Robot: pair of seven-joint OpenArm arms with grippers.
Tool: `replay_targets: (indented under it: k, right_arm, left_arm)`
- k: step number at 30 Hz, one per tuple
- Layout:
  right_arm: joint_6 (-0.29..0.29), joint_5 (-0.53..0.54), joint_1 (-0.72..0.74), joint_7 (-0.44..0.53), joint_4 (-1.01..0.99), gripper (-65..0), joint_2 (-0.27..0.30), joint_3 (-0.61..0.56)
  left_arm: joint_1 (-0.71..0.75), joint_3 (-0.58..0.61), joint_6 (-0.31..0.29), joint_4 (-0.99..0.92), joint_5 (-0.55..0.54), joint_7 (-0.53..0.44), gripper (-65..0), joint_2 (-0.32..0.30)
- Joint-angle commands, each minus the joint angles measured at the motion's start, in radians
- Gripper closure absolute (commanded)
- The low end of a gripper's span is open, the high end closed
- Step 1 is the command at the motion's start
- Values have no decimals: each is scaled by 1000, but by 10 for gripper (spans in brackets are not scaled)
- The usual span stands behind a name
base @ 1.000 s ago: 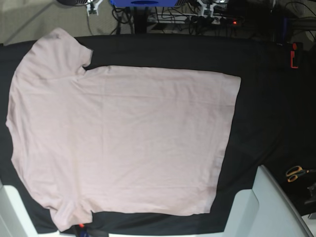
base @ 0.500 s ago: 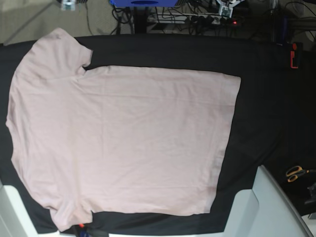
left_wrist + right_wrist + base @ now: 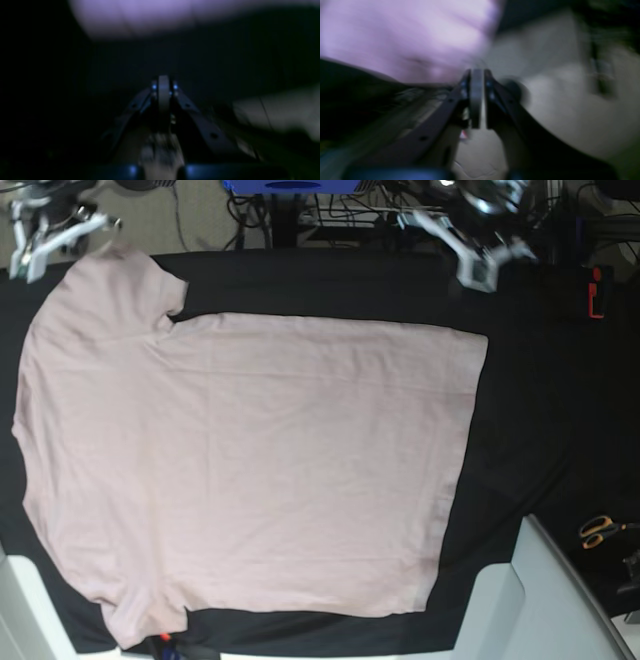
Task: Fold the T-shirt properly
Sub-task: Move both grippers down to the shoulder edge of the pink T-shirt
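Both arms have come into the base view since a second ago, when they barely showed at its top edge. The right tool (image 3: 55, 235) now hangs beside the near sleeve of the T-shirt (image 3: 250, 460), and the left tool (image 3: 478, 255) hangs over the black cloth (image 3: 530, 380), just short of the hem corner. The shirt has not shifted: it lies flat and unfolded on the cloth-covered worktop, ahead of both tools. The left tool's jaws are pressed together with nothing between them. The right tool's jaws look nearly together in its blurred wrist view, holding nothing; whether they are parting cannot be told. By the look of it the folding is only starting. No container is in view.
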Motion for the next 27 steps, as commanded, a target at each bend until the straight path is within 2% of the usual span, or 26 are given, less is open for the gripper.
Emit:
replay_targets:
  k: [1, 3, 5, 6, 8, 10, 13, 15, 19, 25, 27]
  right_arm:
    - [53, 39, 23, -28, 19, -150, 32, 52]
    - [198, 90, 97, -147, 2, -273, 57, 119]
    - [319, 108, 166, -251, -42, -381, 71, 185]
    - [319, 108, 208, -294, -67, -417, 75, 227]
    - [319, 107, 286, -355, -124, -432, 77, 306]
    - [319, 107, 349, -401, -180, -432, 77, 385]
    - [319, 107, 399, -424, -251, -432, 79, 445]
    - [319, 107, 418, -423, -277, -432, 98, 454]
    - [319, 108, 451, -424, -329, -435, 102, 455]
    - [319, 111, 487, -423, -461, -434, 118, 458]
    - [319, 147, 488, -423, -503, -434, 121, 454]
  left_arm:
    - [10, -33, 7, 33, -1, 20, 0, 5]
    - [-16, -97, 6, 70, -1, 78, -2, 16]
    - [-42, -142, -14, 80, -1, 134, -72, 11]
    - [-56, -161, -53, 82, -1, 154, -76, 11]
    - [-84, -204, -154, 77, -21, 178, -76, 13]
    - [-110, -275, -255, 62, -123, 197, -76, 14]
    - [-148, -390, -330, 30, -274, 227, -76, 5]
    - [-182, -451, -358, 7, -294, 240, -76, 5]
    - [-225, -502, -400, -38, -266, 246, -76, 5]
    - [-234, -504, -404, -51, -261, 246, -76, 5]
    - [-234, -504, -404, -51, -264, 246, -67, 5]
